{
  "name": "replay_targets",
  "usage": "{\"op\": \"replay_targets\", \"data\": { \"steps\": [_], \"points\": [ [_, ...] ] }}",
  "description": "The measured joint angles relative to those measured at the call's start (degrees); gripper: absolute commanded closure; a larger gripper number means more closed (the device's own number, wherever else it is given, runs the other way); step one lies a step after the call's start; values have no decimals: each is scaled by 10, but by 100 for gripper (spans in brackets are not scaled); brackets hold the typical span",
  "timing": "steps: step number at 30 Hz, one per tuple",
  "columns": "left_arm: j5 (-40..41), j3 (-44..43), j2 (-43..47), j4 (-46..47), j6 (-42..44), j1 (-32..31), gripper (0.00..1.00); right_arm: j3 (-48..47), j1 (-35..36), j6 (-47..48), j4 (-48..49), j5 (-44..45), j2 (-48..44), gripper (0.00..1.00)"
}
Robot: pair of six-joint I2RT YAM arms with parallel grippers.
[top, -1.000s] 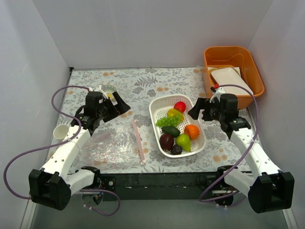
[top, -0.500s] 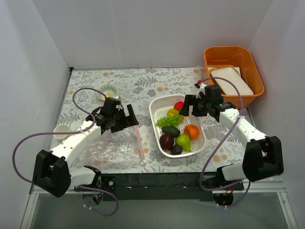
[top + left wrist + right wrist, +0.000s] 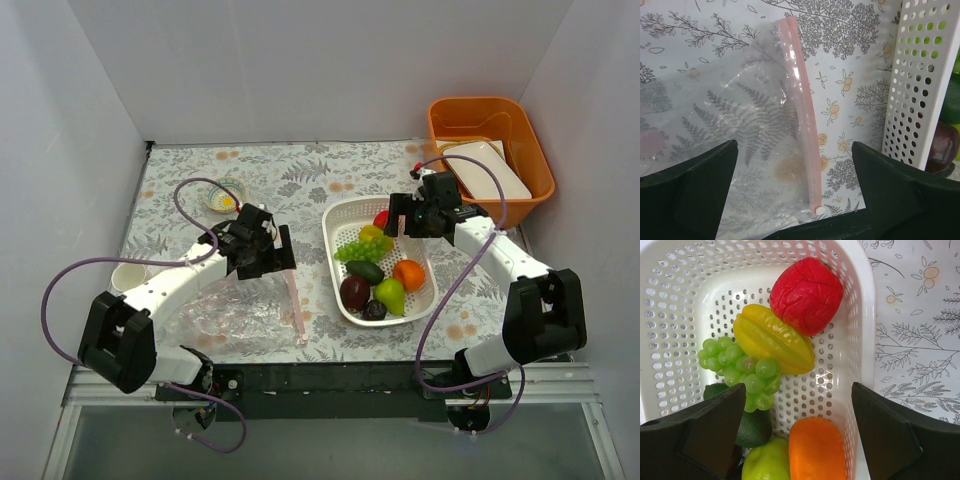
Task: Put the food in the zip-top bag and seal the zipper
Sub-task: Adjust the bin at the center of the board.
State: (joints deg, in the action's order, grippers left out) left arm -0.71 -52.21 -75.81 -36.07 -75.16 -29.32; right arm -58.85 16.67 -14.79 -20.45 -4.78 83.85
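Right wrist view shows the right gripper (image 3: 398, 224), jaws spread and empty, directly above the red apple (image 3: 806, 295) at the upper right of the basket (image 3: 865, 340). Meanwhile the left gripper (image 3: 281, 254), also spread, hovers over the zipper (image 3: 802, 125), which runs top-to-bottom along the zip-top bag (image 3: 235, 305), centre-left.

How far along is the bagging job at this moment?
Nothing is done yet: all the fruit lies in the white basket, and the clear bag lies flat with no fruit inside. In hand: the open left gripper hovers over the bag's pink zipper, the open right gripper over the basket. Left: open the bag, move every fruit, seal.
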Motion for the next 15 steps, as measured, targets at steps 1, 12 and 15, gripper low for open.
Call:
{"op": "replay_targets", "data": {
  "steps": [1, 12, 15],
  "points": [
    [9, -3, -8, -3, 0, -9, 2, 0, 0, 0, 0, 1, -1, 6],
    [111, -84, -96, -77, -26, -86, 4, -2, 19, -7, 8, -11, -66, 6],
    [133, -108, -124, -97, -38, -104, 10, -7, 23, -7, 8, -13, -78, 6]
  ]
}}
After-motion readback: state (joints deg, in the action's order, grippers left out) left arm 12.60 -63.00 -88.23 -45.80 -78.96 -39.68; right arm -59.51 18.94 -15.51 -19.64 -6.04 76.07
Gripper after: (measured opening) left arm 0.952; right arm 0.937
